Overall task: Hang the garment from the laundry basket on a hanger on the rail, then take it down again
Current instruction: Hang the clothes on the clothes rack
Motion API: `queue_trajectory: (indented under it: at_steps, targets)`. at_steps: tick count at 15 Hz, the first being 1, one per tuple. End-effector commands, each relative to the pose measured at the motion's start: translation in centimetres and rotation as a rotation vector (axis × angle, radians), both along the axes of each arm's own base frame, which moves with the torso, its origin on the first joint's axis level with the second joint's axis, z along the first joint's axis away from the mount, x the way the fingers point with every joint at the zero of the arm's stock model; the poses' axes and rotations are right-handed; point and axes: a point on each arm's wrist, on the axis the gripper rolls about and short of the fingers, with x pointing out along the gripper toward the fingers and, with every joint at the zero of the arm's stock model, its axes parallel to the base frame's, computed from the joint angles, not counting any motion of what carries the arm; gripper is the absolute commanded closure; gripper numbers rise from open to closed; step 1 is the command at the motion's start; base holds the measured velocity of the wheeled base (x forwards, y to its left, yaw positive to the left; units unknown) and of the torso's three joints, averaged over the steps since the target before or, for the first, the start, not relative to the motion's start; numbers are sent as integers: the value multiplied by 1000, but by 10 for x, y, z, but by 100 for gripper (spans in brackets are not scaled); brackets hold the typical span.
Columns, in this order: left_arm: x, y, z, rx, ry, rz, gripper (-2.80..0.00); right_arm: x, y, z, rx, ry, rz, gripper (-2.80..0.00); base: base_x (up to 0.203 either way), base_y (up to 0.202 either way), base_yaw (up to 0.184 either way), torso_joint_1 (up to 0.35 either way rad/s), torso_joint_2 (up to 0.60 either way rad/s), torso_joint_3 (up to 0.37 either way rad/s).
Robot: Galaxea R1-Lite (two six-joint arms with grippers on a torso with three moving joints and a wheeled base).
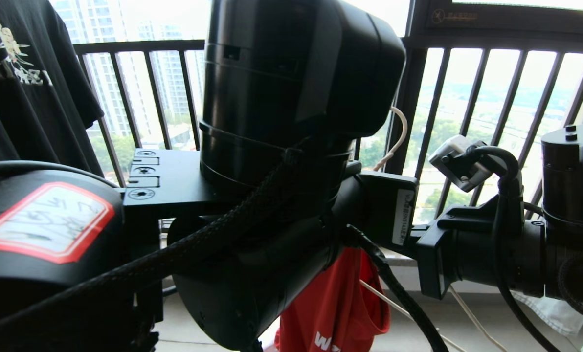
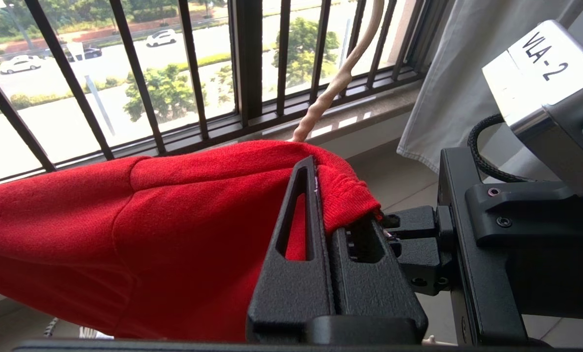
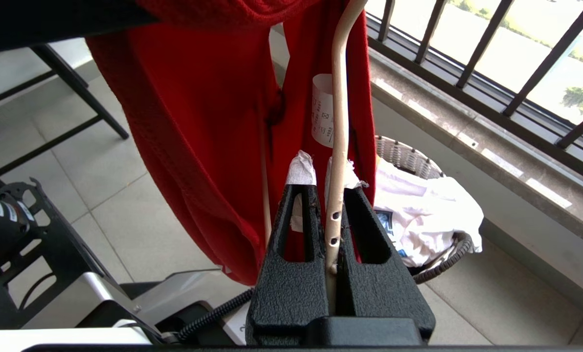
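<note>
In the head view, the robot's own black arm housings fill most of the frame; below them a fold of the red T-shirt (image 1: 338, 303) hangs down, with a thin stretch of the whitish wire hanger (image 1: 399, 134) curving up behind the arm. A black printed T-shirt (image 1: 22, 83) hangs at the upper left before the dark window railing (image 1: 140, 46). Neither gripper's fingertips show here.

In the left wrist view, the left gripper (image 2: 321, 195) is pressed together on the ribbed neckband of the red T-shirt (image 2: 125, 230), the cloth bulging over and beyond its fingers. The hanger (image 2: 340, 73) rises out of the fabric just past the fingertips. A pale grey-green garment (image 2: 458, 83) hangs off to one side.

In the right wrist view, the right gripper (image 3: 328, 195) is pinching the hanger's wire (image 3: 340, 112) between its fingers, the T-shirt (image 3: 198, 146) draped just ahead of and around it, white neck tag (image 3: 322, 110) showing. Beyond the fingers stands the laundry basket (image 3: 409, 156), holding white cloth (image 3: 423, 215).
</note>
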Motion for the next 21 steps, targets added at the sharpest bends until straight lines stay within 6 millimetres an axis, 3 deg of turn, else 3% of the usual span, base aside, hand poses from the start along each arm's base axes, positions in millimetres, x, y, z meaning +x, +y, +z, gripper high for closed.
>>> queue_trajectory:
  at_steps: [1, 2, 3, 13, 16, 20, 21]
  targets:
    - [0, 0, 0, -1, -1, 3, 0, -1, 0, 0, 1, -3, 0, 0, 0, 0, 0, 0, 0, 0]
    - [0, 1, 1, -2, -2, 3, 0, 0, 0, 0, 0, -3, -3, 0, 0, 0, 0, 0, 0, 0]
    - [-1, 1, 2, -4, -3, 4, -280, 0, 0, 0, 0, -3, -4, 0, 0, 0, 0, 0, 0, 0]
    - [-6, 14, 16, -5, -47, 5, -280, 2, -1, 1, -12, -17, -58, 0, 0, 0, 0, 0, 0, 0]
    - [-9, 37, 37, -63, -81, 31, -280, 3, -3, 2, -10, -20, -65, 0, 0, 0, 0, 0, 0, 0]
    - [21, 76, 62, -81, -101, 193, -280, 3, -2, 1, -13, -15, -64, 0, 0, 0, 0, 0, 0, 0]
    - [25, 84, 65, -82, -105, 221, 0, 4, -2, 0, -14, -13, -64, 0, 0, 0, 0, 0, 0, 0]
